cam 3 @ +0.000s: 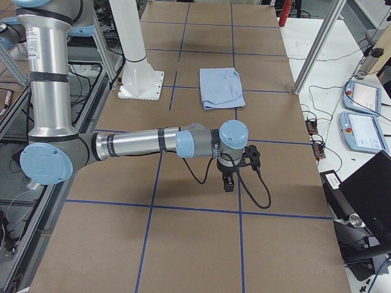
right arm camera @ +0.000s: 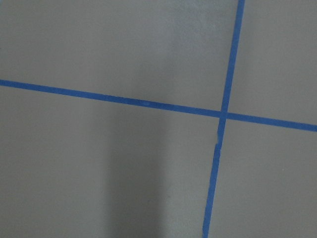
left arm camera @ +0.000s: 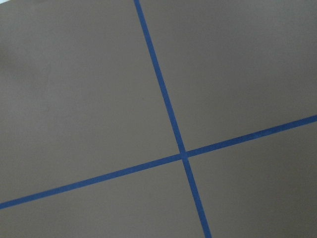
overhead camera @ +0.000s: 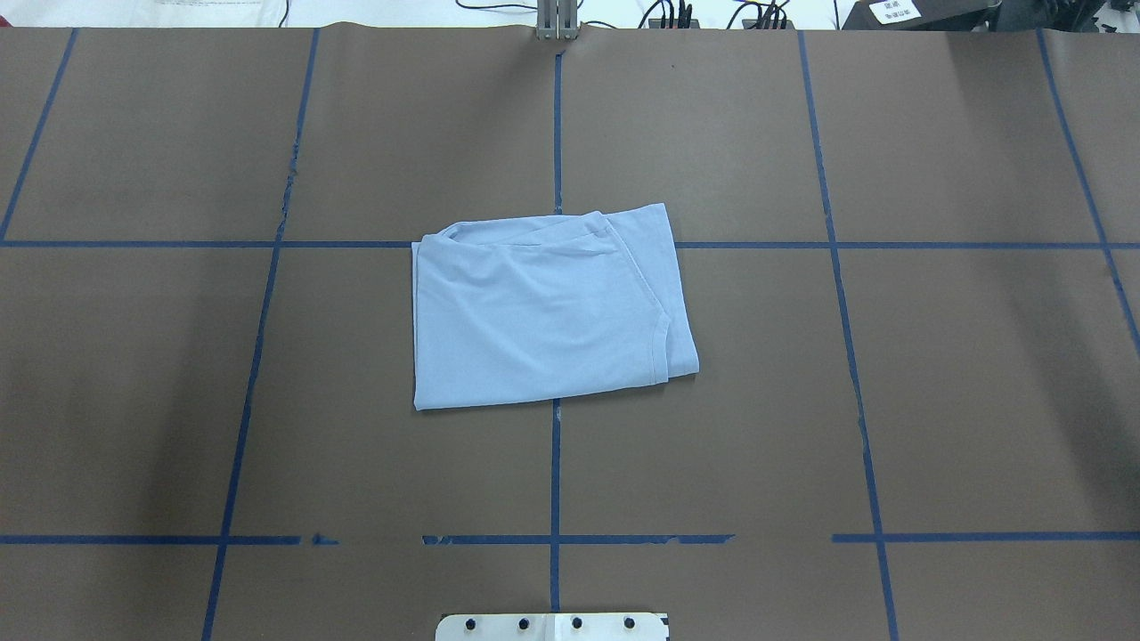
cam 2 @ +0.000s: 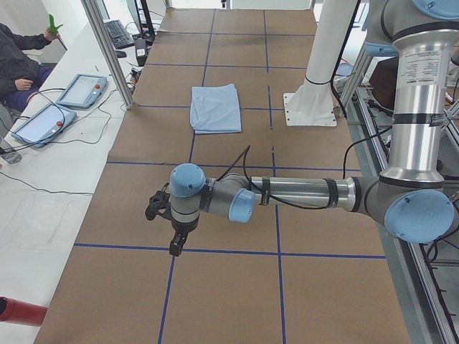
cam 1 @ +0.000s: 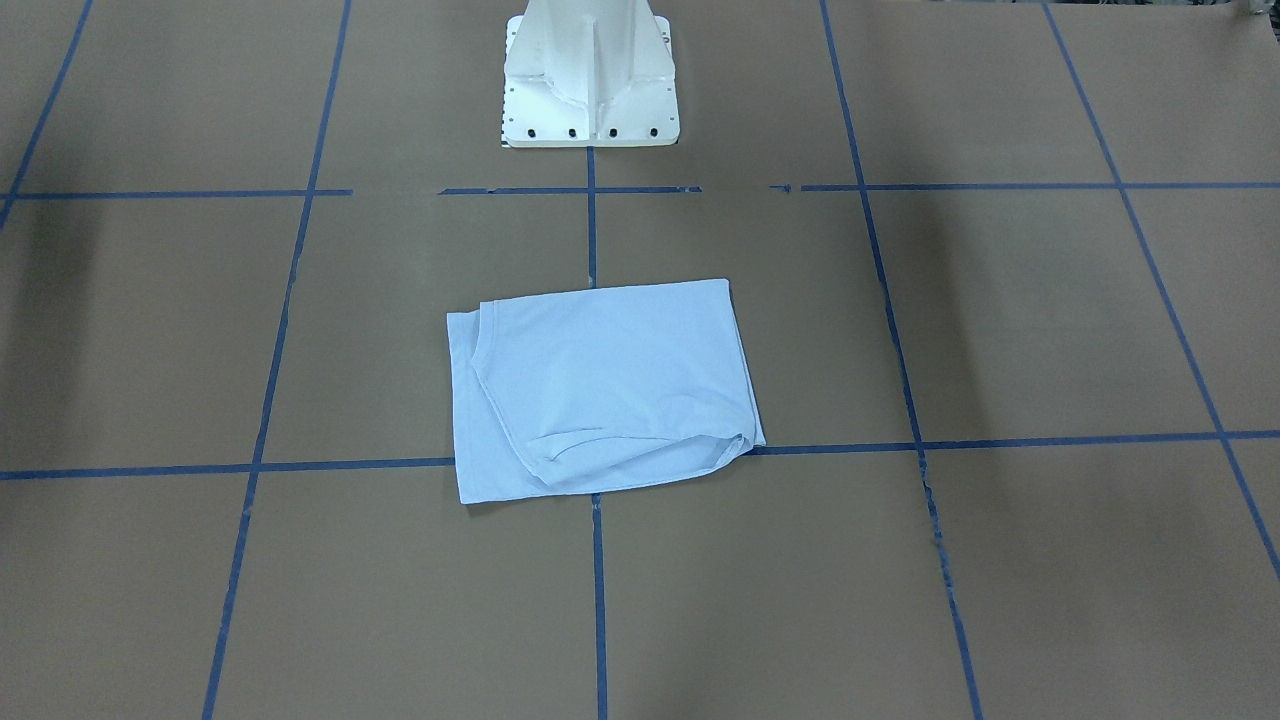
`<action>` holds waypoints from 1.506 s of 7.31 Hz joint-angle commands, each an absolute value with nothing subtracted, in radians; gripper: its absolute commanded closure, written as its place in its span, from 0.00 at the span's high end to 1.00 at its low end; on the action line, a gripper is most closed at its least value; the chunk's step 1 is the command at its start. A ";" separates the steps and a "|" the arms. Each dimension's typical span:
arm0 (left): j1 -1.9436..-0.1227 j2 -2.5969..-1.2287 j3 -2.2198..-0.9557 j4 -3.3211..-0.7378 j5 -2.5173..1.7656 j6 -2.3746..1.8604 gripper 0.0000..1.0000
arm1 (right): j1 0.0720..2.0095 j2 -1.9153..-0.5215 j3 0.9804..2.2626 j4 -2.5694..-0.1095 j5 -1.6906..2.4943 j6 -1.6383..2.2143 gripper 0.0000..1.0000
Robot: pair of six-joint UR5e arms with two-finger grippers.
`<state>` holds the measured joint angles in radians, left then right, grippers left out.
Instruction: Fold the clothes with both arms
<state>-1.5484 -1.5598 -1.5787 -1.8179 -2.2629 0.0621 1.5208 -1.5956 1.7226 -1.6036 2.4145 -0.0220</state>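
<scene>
The pale blue T-shirt (cam 1: 610,385) lies folded into a compact rectangle at the middle of the brown table, with a sleeve hem showing on top; it also shows in the overhead view (overhead camera: 543,307) and both side views (cam 2: 215,107) (cam 3: 221,87). The chest print and neck label are hidden. Neither arm touches it. My left gripper (cam 2: 174,248) hangs over the table far from the shirt, at the table's left end. My right gripper (cam 3: 228,183) hangs over the right end. Both show only in the side views, so I cannot tell whether they are open or shut.
The white pedestal base (cam 1: 590,80) stands behind the shirt. Blue tape lines (overhead camera: 556,463) grid the table; the wrist views show only tape crossings (left arm camera: 183,154) (right arm camera: 222,115). Tablets (cam 2: 79,89) (cam 3: 360,97) and cables lie on side benches. A seated person (cam 2: 18,57) is beyond the table's edge.
</scene>
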 commanded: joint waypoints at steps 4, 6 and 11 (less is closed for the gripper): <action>-1.549 -1.542 -1.585 -1.701 -2.272 0.069 1.00 | 1.549 -1.660 1.707 -1.591 2.427 0.101 1.00; -1.549 -1.543 -1.583 -1.703 -2.272 0.069 1.00 | 1.583 -1.686 1.703 -1.588 2.439 0.068 1.00; -1.548 -1.543 -1.577 -1.703 -2.273 0.063 1.00 | 1.601 -1.686 1.698 -1.588 2.441 0.018 1.00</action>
<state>-1.5480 -1.5431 -1.5778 -1.7026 -2.2733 0.0655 1.6006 -1.6857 1.6983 -1.5878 2.4399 0.0190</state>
